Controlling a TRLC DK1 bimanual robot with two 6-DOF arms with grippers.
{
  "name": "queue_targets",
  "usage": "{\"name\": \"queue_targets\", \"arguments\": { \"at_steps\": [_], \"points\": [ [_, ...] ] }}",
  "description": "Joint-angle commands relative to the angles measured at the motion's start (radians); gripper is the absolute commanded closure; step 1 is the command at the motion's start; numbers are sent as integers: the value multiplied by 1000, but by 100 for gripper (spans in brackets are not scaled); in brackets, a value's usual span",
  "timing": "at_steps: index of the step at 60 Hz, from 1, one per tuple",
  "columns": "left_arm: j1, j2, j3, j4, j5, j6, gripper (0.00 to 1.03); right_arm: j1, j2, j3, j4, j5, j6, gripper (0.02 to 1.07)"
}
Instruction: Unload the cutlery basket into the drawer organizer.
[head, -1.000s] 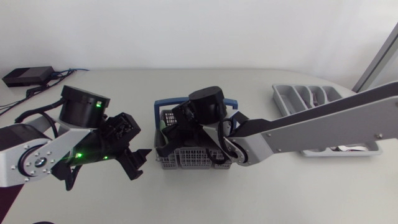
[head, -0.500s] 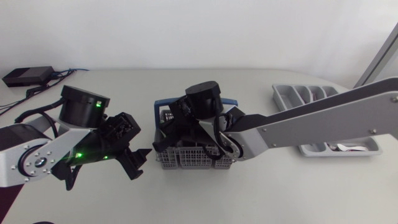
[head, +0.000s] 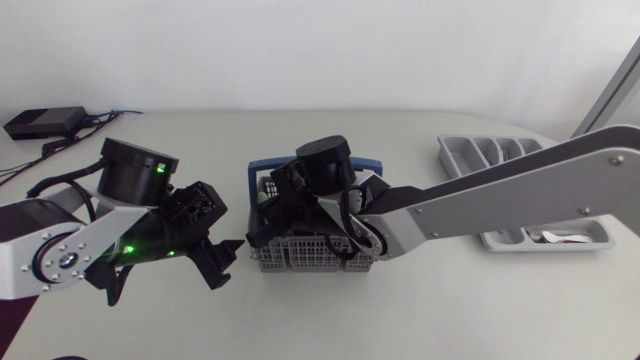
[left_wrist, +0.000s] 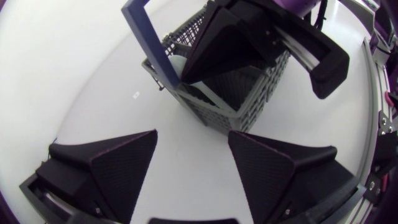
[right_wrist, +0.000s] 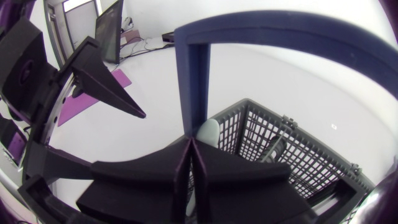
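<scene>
The grey mesh cutlery basket (head: 312, 252) with its blue handle (head: 372, 166) stands on the white table (head: 420, 310) at the middle of the head frame. The grey drawer organizer (head: 478, 156) lies well apart from it, at the right of the frame, and the right arm's long silver link crosses above it. The head view does not show clearly what lies in its compartments.

The right arm comes in from the right edge and reaches past the middle, so its black wrist hangs over the basket. The right gripper (right_wrist: 189, 148) points slantwise, more level than down, over the basket's left end, close to the upright of the blue handle. Its two wedge fingers are pressed together with only a thin seam between them. A pale rounded utensil end (right_wrist: 208, 132) sticks up just ahead of the fingertips; whether the fingers pinch it cannot be told.

The left arm lies at the lower left of the head frame. The left gripper (left_wrist: 193, 165) is just beside the basket's near corner, over bare table, not touching it. Its fingers are spread wide and hold nothing.

A black box (head: 45, 122) with cables sits at the upper left of the head frame.
</scene>
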Motion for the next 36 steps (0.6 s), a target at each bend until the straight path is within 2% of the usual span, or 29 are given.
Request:
{"name": "queue_targets", "arguments": {
  "at_steps": [1, 24, 30, 33, 36],
  "points": [
    [-5, 17, -24, 8, 5, -2, 24, 4, -30, -30, 1, -17, 11, 101],
    [-3, 25, -24, 11, 5, -2, 24, 0, -120, -99, 15, -43, 9, 101],
    [-3, 25, -26, 11, 5, -2, 24, 9, -115, -117, 49, 1, -12, 101],
    [-3, 25, -26, 11, 5, -2, 24, 12, -108, -117, 55, 14, -16, 95],
    [0, 23, -26, 11, 5, 0, 24, 12, -102, -114, 55, 27, -17, 78]
  ]
}}
